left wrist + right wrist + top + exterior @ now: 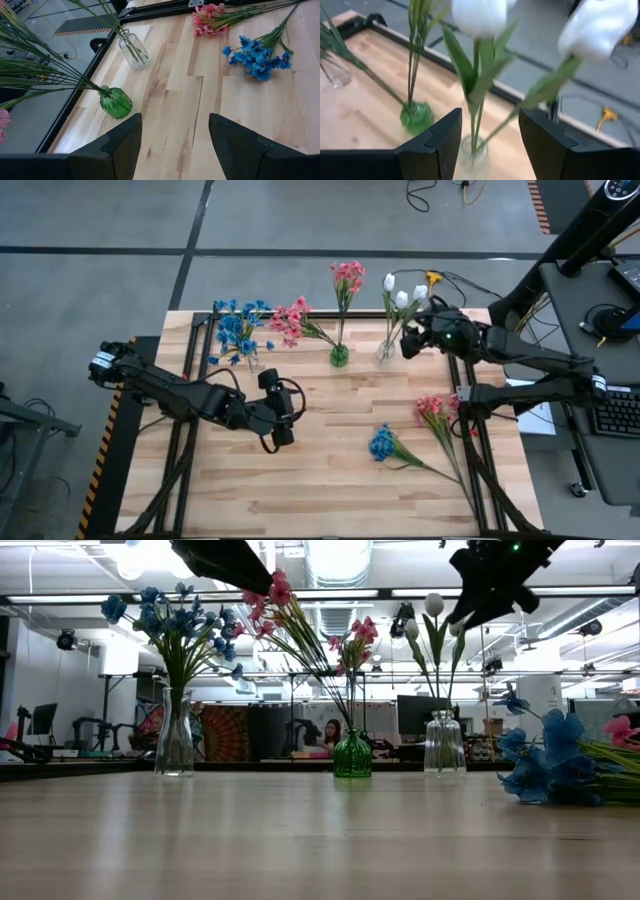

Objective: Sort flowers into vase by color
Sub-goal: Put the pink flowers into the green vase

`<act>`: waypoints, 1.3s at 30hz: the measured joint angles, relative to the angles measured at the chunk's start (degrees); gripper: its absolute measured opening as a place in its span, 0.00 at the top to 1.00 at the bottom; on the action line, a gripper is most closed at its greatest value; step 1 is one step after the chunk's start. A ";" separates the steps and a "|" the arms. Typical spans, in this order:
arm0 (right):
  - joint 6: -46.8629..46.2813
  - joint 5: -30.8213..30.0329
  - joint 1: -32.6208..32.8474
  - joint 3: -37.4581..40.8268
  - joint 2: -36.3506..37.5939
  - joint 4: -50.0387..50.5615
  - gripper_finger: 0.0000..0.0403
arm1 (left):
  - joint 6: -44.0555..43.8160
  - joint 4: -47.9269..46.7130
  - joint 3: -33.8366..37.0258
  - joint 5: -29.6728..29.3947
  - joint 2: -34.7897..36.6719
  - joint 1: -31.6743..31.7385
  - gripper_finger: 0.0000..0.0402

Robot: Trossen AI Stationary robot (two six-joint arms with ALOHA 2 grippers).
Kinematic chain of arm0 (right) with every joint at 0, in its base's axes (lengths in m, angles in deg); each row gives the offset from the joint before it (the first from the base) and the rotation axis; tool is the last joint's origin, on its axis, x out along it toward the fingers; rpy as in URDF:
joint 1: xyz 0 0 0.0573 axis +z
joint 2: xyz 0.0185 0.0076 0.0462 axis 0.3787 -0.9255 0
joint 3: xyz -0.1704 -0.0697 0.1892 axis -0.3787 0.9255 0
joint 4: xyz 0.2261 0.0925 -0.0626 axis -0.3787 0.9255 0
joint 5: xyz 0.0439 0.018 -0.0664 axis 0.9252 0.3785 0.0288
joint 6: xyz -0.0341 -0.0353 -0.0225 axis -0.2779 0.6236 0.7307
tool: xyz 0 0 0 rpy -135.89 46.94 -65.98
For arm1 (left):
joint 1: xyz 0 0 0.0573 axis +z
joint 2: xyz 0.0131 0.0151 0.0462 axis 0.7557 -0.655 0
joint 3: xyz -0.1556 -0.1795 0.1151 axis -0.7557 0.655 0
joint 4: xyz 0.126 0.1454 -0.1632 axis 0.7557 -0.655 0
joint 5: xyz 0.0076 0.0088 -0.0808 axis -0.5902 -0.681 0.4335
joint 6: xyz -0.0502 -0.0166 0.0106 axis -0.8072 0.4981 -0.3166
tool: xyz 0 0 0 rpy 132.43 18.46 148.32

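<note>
Three vases stand along the far edge. A clear vase (254, 361) holds blue flowers (240, 330). A green vase (339, 356) holds pink flowers (347, 277). Another clear vase (386, 352) holds white tulips (403, 295). A loose pink sprig (435, 412) and a loose blue sprig (383, 443) lie flat on the table's right half. My right gripper (408, 343) hovers open beside the tulips; their stems (476, 125) show in the gap between its fingers, apart from both. My left gripper (280, 420) hangs open above the table's middle left, with nothing between its fingers.
A black metal frame (200, 320) runs along the table's edges. The near left part of the wooden table (300, 490) is bare. A desk with a keyboard (615, 410) stands off the table's right side. In the low view a person (326, 735) sits far back in the room.
</note>
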 joint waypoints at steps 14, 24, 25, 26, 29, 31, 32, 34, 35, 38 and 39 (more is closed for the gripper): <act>-10.38 18.84 2.76 -1.44 -0.23 8.55 0.53 | -3.20 -5.26 0.01 3.78 -0.68 -0.02 0.47; -20.96 20.95 11.84 -1.33 -3.66 20.41 0.54 | -16.35 -16.20 0.00 15.17 -0.70 -0.37 0.47; -22.53 21.04 12.87 -1.23 -4.44 22.21 0.54 | -16.82 -16.80 0.02 15.17 -0.70 -0.45 0.47; -24.13 21.10 13.98 -1.17 -5.30 24.14 0.54 | -17.05 -17.13 0.00 15.17 -0.70 -0.46 0.47; -28.90 21.55 17.37 -0.87 -8.34 29.24 0.54 | -17.09 -17.11 0.01 15.16 -0.70 -0.46 0.47; -31.82 22.23 19.61 -0.44 -10.38 31.19 0.54 | -17.04 -17.11 0.01 15.12 -0.70 -0.46 0.47; -33.07 22.41 20.76 -0.24 -11.40 31.60 0.54 | -17.04 -17.11 0.00 15.12 -0.70 -0.46 0.47; -35.13 23.50 22.82 0.24 -13.32 32.08 0.53 | -17.02 -17.11 0.00 15.10 -0.70 -0.46 0.47; -36.20 24.40 23.80 0.48 -14.27 32.24 0.53 | -17.00 -17.11 0.00 15.10 -0.70 -0.46 0.47; -38.72 26.27 26.90 0.83 -17.24 32.17 0.49 | -16.94 -17.10 0.00 15.07 -0.70 -0.46 0.47; -39.56 26.52 27.84 0.94 -18.24 32.49 0.48 | -16.85 -17.09 0.01 15.06 -0.70 -0.46 0.47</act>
